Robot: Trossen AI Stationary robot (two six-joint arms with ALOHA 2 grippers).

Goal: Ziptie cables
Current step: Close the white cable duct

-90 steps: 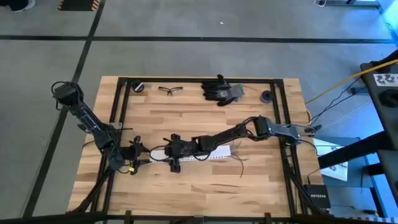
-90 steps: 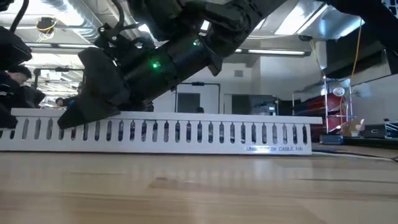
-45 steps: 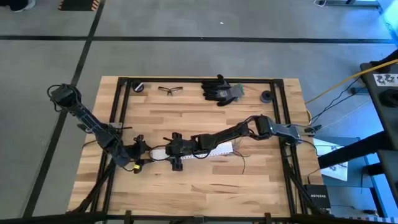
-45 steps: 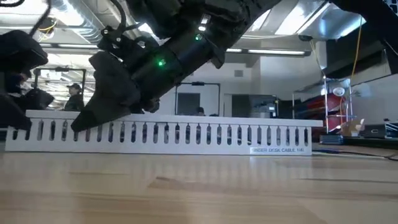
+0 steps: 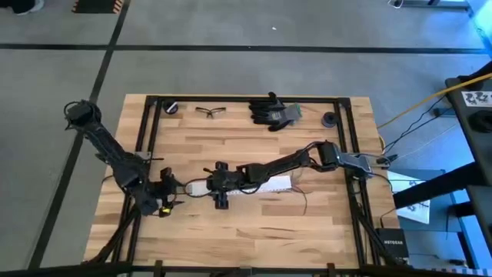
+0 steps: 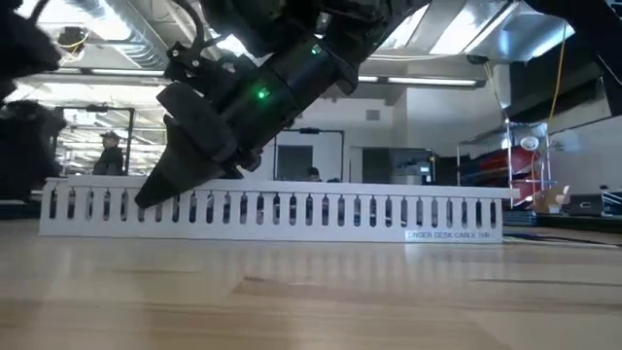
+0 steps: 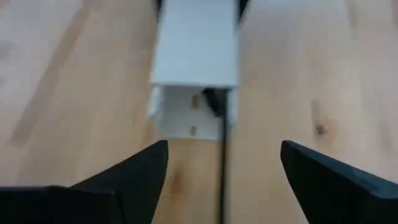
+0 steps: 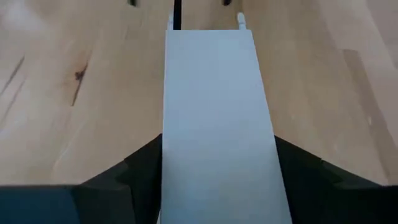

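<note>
While the right hand (image 5: 218, 187) clamps the long white slotted plastic channel (image 6: 272, 209), a thin dark cable (image 7: 222, 168) runs from its end. Left hand (image 5: 166, 194), fingers spread wide, faces that end.

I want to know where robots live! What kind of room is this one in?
Probably a robotics lab or workshop. The wooden table has a black metal frame, safety glasses and work gloves lie at its far edge, and the low view shows ceiling strip lights and equipment behind.

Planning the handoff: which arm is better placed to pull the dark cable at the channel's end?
Left, probably. The open left gripper faces the white slotted plastic channel's end, dark cable between its fingers. The right gripper straddles the channel.
</note>
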